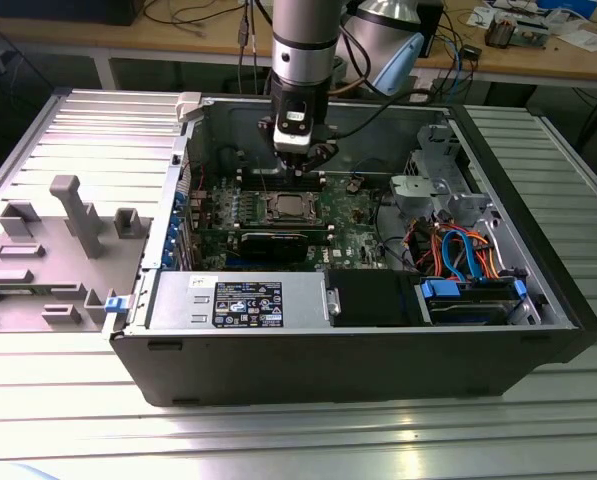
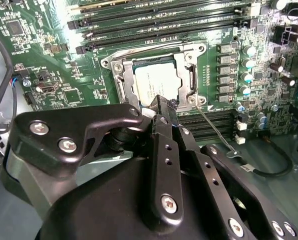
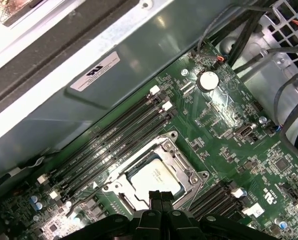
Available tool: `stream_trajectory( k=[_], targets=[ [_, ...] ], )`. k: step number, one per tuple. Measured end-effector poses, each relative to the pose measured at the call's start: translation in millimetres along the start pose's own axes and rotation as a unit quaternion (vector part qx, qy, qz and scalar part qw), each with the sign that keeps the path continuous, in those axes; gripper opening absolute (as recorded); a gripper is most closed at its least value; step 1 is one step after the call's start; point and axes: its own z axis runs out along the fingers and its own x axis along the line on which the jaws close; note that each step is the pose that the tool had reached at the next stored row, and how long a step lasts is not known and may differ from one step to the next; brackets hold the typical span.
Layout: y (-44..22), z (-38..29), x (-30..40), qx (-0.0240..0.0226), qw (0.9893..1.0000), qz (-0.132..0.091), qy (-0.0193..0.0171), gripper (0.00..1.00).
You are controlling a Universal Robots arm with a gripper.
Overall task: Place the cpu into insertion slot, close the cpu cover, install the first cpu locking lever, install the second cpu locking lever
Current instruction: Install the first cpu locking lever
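Open computer case (image 1: 338, 355) on a ribbed metal counter (image 1: 278, 445), with the arm's claw (image 1: 300, 165) lowered over the motherboard. In both wrist views the claw (image 2: 163, 102) (image 3: 160, 195) is closed, its black fingertips pressed together. The cpu (image 2: 156, 82) (image 3: 156, 177) lies flat in the insertion slot (image 2: 111, 62), directly below the claw tips. The cpu cover (image 2: 125, 80) lies down around the chip, whose silver top shows through the cut-out. A thin locking lever (image 2: 213, 129) runs from the socket corner beside the claw across the black memory slots (image 2: 213, 122).
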Motion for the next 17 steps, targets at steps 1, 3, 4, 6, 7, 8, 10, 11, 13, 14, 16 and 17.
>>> stream_trajectory(
  k=[1,3,4,6,7,8,10,11,13,14,16,17],
  targets=[
    [0.0,0.0,0.0,0.0,1.0,-0.003,0.0,0.11],
    [0.0,0.0,0.0,0.0,0.9999,-0.012,0.0001,0.11],
    [0.0,0.0,0.0,0.0,0.9999,-0.016,0.0001,0.11],
    [0.0,0.0,0.0,0.0,0.9997,-0.025,0.0002,0.11],
    [0.0,0.0,0.1,0.0,0.9995,-0.032,0.0003,0.11],
    [-0.1,0.0,0.1,0.0,0.9992,-0.039,0.0003,0.11],
    [-0.1,0.0,0.1,0.0,0.9983,-0.057,0.0005,0.11],
    [-0.1,0.0,0.1,0.0,0.9979,-0.064,0.0005,0.11],
    [-0.1,0.0,0.1,0.0,0.9961,-0.088,0.0007,0.11],
    [-0.1,0.0,0.1,-0.0001,0.9954,-0.096,0.0008,0.11],
    [-0.1,0.0,0.1,-0.0001,0.9941,-0.109,0.0009,0.11],
    [-0.1,0.0,0.1,-0.0001,0.9941,-0.109,0.0009,0.11]
  ],
)
